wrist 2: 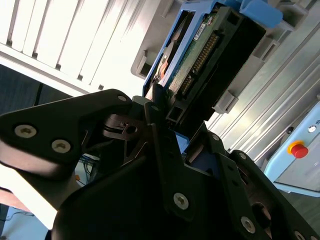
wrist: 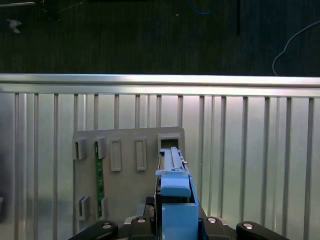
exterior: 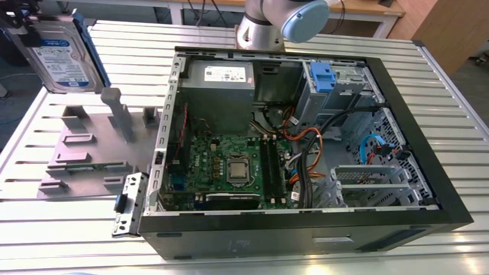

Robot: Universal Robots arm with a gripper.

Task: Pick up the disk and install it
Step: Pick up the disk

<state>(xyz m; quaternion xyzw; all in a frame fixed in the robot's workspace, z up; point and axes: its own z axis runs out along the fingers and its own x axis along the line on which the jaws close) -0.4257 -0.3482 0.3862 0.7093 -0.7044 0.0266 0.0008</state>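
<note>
Right at the wrist, in the second wrist view, the jaws of the gripper (wrist 2: 172, 125) are clenched on the disk (wrist 2: 200, 55), holding it by its flat faces. The disk looks stiff, a bit heavy and easy to hurt, so it needs a careful hold. In the exterior view it hangs over the gray holder tray (exterior: 84, 154). Farther off, the open computer case (exterior: 306, 229) lies on the worktop (exterior: 428, 74).
</note>
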